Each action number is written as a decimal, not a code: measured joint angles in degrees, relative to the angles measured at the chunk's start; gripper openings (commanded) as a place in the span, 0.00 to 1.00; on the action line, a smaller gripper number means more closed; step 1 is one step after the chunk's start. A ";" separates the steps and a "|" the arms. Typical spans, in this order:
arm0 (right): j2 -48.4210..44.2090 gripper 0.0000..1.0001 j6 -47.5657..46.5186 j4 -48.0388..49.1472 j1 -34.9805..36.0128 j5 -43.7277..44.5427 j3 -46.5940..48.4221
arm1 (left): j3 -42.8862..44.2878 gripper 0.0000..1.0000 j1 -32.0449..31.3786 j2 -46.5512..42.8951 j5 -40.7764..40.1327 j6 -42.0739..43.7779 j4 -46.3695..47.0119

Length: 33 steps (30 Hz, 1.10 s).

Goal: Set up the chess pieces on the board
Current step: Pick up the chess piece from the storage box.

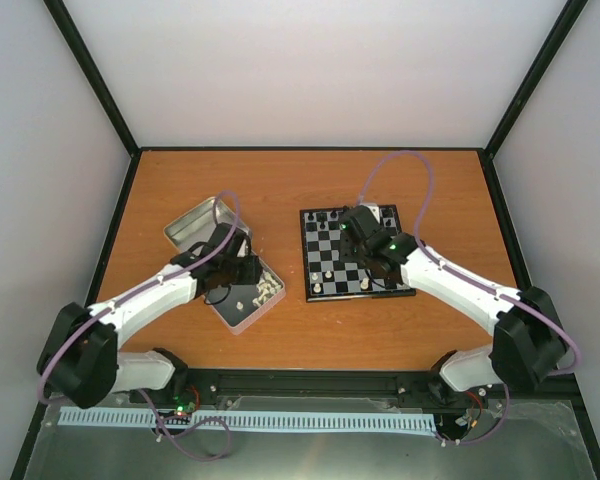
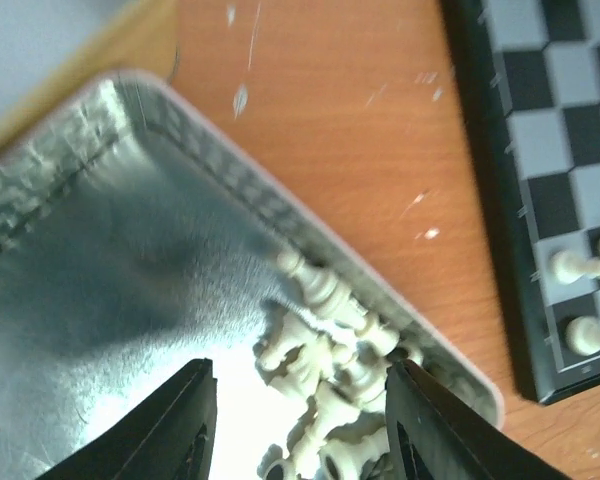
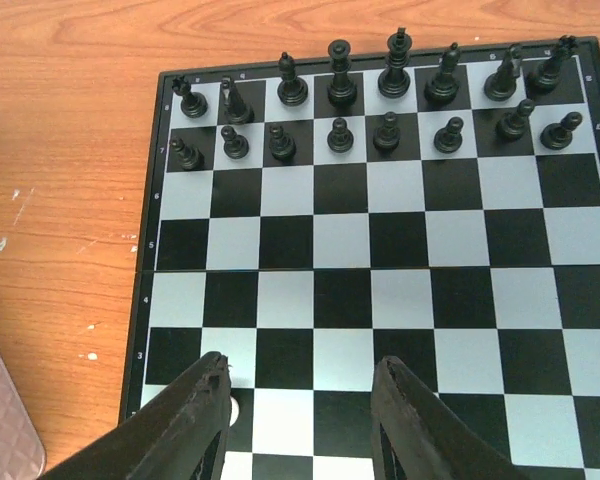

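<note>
The cream chess pieces [image 2: 325, 340] lie heaped in a corner of the silver tin [image 2: 80, 200]. My left gripper [image 2: 300, 400] is open just above that heap, one finger on each side, holding nothing; it also shows in the top view [image 1: 246, 277]. The board [image 1: 355, 252] carries two full rows of black pieces [image 3: 380, 100] on its far side and several white pieces [image 1: 327, 275] near its front edge. My right gripper [image 3: 302, 375] is open and empty above the board's [image 3: 450, 300] near rows, and it also shows in the top view [image 1: 360, 238]. One white piece [image 3: 242, 408] peeks out beside its left finger.
The tin's lid [image 1: 200, 220] lies open behind the tin tray [image 1: 242, 312], left of the board. Two white pawns [image 2: 578, 265] stand at the board's near left corner, close to the tin. Black frame posts and white walls surround the wooden table [image 1: 310, 180].
</note>
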 measured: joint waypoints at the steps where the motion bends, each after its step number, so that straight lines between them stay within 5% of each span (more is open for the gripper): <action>1: -0.96 0.40 0.15 0.11 0.00 0.11 -0.44 | -0.07 0.46 0.00 1.33 0.55 -0.07 -0.55; 13: -3.13 0.40 0.85 0.13 0.00 0.24 -3.15 | 1.51 0.36 0.00 15.41 6.21 1.70 -1.70; 24: -3.13 0.40 0.85 0.17 0.00 -0.02 -3.65 | 4.17 0.21 0.00 17.44 0.11 1.49 -2.89; 33: -3.15 0.39 0.87 0.28 0.00 -0.42 -4.33 | 4.26 0.24 0.00 17.90 -2.03 1.57 -2.95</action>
